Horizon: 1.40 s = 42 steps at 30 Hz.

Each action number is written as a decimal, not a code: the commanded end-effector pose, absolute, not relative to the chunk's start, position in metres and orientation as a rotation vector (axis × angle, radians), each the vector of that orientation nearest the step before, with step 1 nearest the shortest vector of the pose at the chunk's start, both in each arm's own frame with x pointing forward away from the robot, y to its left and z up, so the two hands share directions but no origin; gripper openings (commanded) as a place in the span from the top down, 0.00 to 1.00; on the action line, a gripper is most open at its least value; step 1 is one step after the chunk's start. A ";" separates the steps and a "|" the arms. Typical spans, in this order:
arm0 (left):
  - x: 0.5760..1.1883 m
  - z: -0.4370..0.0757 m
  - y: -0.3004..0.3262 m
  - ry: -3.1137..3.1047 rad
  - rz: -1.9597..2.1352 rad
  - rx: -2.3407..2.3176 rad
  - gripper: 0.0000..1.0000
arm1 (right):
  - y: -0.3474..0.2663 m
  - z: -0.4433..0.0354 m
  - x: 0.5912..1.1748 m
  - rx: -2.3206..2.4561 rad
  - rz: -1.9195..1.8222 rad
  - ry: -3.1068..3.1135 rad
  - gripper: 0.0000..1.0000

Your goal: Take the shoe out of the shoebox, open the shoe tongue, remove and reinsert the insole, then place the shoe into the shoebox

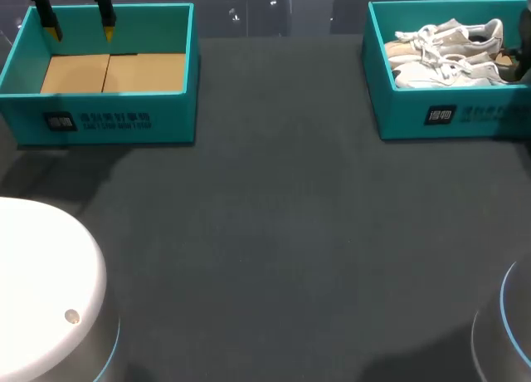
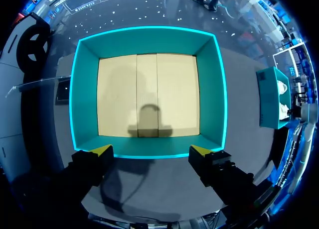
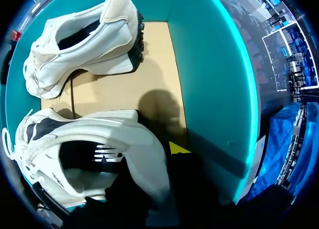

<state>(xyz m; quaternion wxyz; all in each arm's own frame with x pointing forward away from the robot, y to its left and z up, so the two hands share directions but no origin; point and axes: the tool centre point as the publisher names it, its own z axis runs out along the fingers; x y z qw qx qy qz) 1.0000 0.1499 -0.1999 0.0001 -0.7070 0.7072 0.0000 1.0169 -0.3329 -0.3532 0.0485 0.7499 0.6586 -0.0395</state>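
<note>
Two shoes (image 1: 465,41) lie side by side in the right box (image 1: 465,115), and the step in hand is judged to be lifting out the near shoe (image 3: 107,132), the one at the right end effector (image 3: 159,176). That end effector sits at the shoe's heel, close to the box's end wall; whether it grips yet cannot be told. A good lift would take the heel collar firmly, rise straight until the sole clears the rim, and keep off the far shoe (image 3: 82,45). The left end effector (image 2: 150,150) hangs open over the empty left box (image 2: 147,40), well apart across the worktop (image 1: 274,232). The near shoe stands on its sole, opening upward, its long axis along the box's length, toe toward the left box, heel toward the right arm.
</note>
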 end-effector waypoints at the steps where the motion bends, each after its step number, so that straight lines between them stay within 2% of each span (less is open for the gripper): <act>1: 1.000 -0.200 0.150 2.222 0.000 -2.221 0.00 | -0.333 -0.348 1.020 2.287 -0.127 2.005 1.00; 21: 1.000 -0.200 0.150 2.222 0.000 -2.221 0.00 | -0.344 -0.311 1.029 2.273 -0.127 1.937 1.00; 42: 1.000 -0.200 0.150 2.222 0.000 -2.221 0.00 | -0.339 -0.223 1.031 2.160 -0.138 1.814 1.00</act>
